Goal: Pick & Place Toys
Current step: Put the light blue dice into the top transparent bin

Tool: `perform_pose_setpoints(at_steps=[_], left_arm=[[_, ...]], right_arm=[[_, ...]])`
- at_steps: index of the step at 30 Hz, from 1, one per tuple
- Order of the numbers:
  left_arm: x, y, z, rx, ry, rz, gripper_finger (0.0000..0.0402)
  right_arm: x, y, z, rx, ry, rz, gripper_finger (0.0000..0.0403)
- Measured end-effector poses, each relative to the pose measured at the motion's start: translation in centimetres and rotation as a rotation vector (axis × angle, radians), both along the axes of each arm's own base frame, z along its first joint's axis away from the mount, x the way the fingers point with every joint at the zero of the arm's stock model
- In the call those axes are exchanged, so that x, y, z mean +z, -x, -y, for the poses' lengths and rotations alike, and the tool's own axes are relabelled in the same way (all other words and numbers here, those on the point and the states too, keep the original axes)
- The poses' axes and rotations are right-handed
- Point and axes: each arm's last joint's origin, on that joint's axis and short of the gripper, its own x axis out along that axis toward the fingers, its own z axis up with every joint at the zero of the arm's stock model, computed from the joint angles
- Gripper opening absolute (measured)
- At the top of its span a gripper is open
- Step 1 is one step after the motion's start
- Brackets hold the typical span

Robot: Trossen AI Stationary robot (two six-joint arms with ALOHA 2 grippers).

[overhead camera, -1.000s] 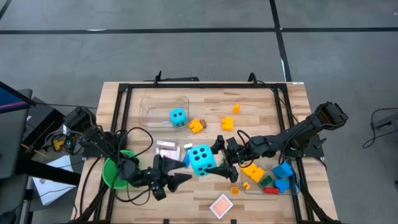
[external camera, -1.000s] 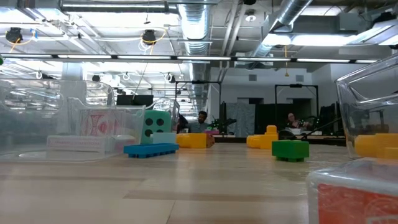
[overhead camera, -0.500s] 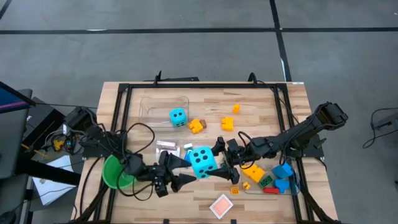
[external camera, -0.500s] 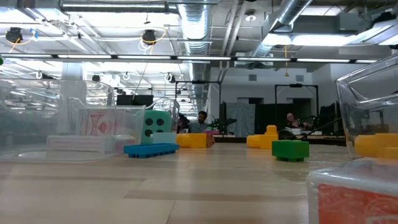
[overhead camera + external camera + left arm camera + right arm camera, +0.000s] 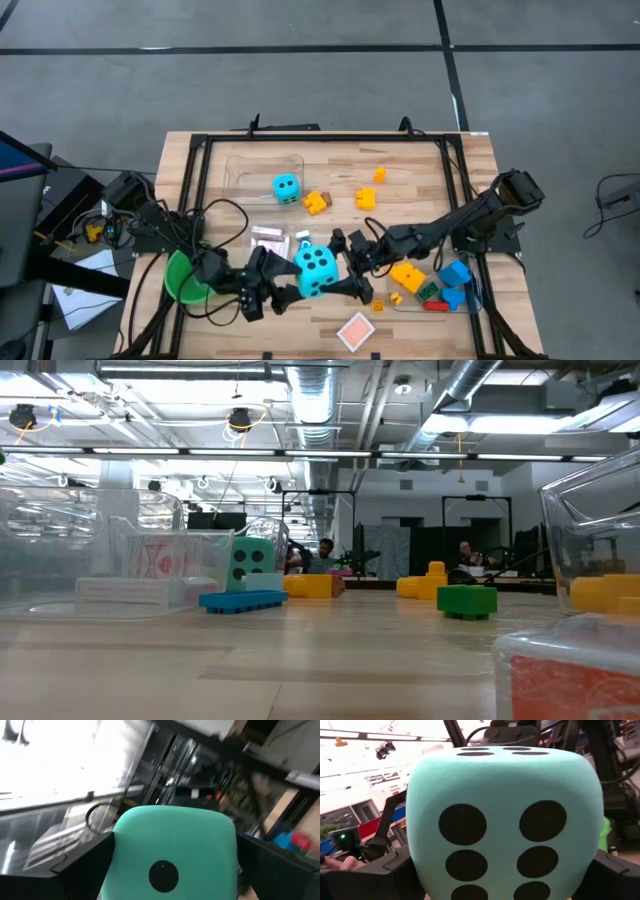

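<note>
The big cyan die hangs at about six o'clock high above the worktop, pinched by the right claw from three o'clock. The left claw stands spread around it from nine o'clock. A smaller die lies toward eleven o'clock.

High view: overhead, straight down, whole worktop. Low view: worktop-level, facing room. Both wrist views: close on the large cyan die, opposite faces.
</note>
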Motion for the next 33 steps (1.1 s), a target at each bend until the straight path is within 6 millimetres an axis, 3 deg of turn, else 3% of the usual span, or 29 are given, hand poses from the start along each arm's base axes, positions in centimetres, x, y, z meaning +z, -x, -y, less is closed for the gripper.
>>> perform_pose_setpoints(at_steps=[4,33], left_arm=[[-0.04,0.31,0.23,0.093,-0.029,-0.022,0.0400],[-0.38,0.74,0.71,0.151,-0.061,-0.050,0.0400]], right_arm=[[0.25,0.47,0.11,-0.009,0.004,-0.010,0.0351],[-0.23,0.45,-0.01,0.018,0.015,-0.164,0.0351]])
